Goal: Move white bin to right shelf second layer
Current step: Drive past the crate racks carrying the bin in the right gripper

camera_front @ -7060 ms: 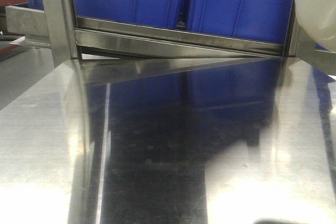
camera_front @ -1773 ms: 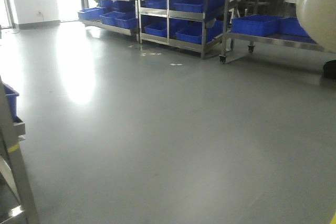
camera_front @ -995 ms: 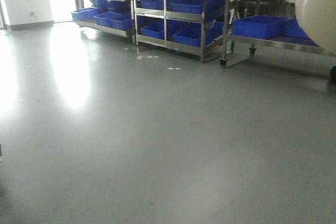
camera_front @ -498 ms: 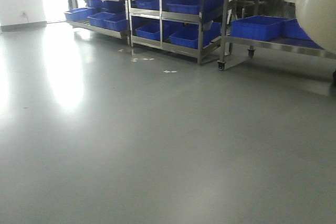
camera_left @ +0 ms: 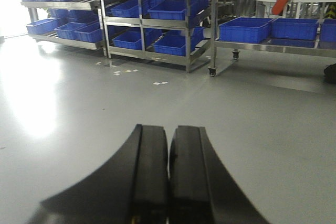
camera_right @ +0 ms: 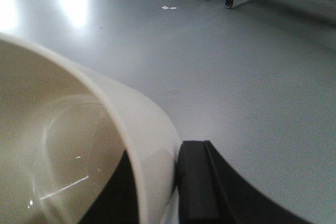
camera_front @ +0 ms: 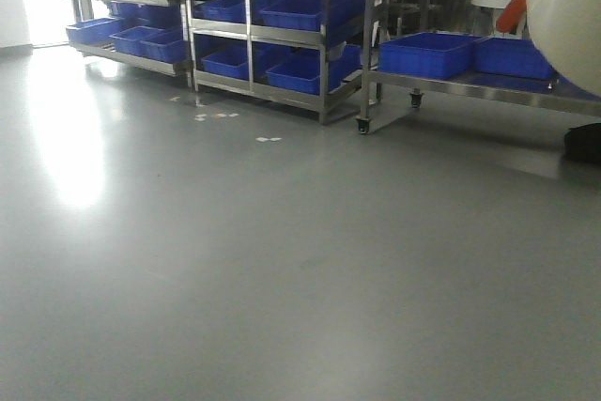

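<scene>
Blue-crate racks (camera_front: 272, 35) shift left across upper frame | right gripper (camera_right: 157, 182) pinches white bin (camera_right: 79, 145) rim | left gripper (camera_left: 168, 171) together, empty | mid-transit

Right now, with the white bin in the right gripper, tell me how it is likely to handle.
The white bin shows nothing inside where visible, so it is probably light for its size. Its glossy wall is pinched at the rim by the right gripper, so it may slip or swing. The thin rim might flex.
</scene>
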{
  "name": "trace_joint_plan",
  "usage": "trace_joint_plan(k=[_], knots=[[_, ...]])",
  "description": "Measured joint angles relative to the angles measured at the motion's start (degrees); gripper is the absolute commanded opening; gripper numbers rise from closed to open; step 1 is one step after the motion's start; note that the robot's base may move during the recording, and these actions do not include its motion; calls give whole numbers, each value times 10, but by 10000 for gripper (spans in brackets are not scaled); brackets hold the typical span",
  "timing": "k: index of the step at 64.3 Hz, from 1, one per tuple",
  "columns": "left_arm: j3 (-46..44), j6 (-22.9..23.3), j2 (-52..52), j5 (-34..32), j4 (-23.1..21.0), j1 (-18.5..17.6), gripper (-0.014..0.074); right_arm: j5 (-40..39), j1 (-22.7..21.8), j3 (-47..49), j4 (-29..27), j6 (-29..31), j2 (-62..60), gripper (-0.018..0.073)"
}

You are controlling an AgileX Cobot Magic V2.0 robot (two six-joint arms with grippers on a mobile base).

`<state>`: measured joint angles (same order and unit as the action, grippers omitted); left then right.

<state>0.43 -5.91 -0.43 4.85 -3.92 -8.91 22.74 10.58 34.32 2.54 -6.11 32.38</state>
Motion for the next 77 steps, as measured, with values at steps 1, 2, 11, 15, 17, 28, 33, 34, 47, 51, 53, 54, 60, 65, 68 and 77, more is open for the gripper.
trace_joint_plan(k=[1, 2, 11, 15, 17, 28, 33, 34, 47, 51, 53, 54, 60, 65, 68, 77], knots=[[0, 0, 0, 0, 0, 0, 85, 0, 0, 0, 0, 0, 0, 56], [0, 0, 0, 0, 0, 0, 85, 0, 0, 0, 0, 0, 0, 56], [0, 0, 0, 0, 0, 0, 85, 0, 0, 0, 0, 0, 0, 56], [0, 0, 0, 0, 0, 0, 85, 0, 0, 0, 0, 0, 0, 56], [0, 0, 0, 0, 0, 0, 85, 0, 0, 0, 0, 0, 0, 56], [0, 0, 0, 0, 0, 0, 85, 0, 0, 0, 0, 0, 0, 56], [0, 0, 0, 0, 0, 0, 85, 0, 0, 0, 0, 0, 0, 56], [0, 0, 0, 0, 0, 0, 85, 0, 0, 0, 0, 0, 0, 56], [0, 0, 0, 0, 0, 0, 85, 0, 0, 0, 0, 0, 0, 56], [0, 0, 0, 0, 0, 0, 85, 0, 0, 0, 0, 0, 0, 56], [0, 0, 0, 0, 0, 0, 85, 0, 0, 0, 0, 0, 0, 56], [0, 0, 0, 0, 0, 0, 85, 0, 0, 0, 0, 0, 0, 56], [0, 0, 0, 0, 0, 0, 85, 0, 0, 0, 0, 0, 0, 56], [0, 0, 0, 0, 0, 0, 85, 0, 0, 0, 0, 0, 0, 56], [0, 0, 0, 0, 0, 0, 85, 0, 0, 0, 0, 0, 0, 56], [0, 0, 0, 0, 0, 0, 85, 0, 0, 0, 0, 0, 0, 56]])
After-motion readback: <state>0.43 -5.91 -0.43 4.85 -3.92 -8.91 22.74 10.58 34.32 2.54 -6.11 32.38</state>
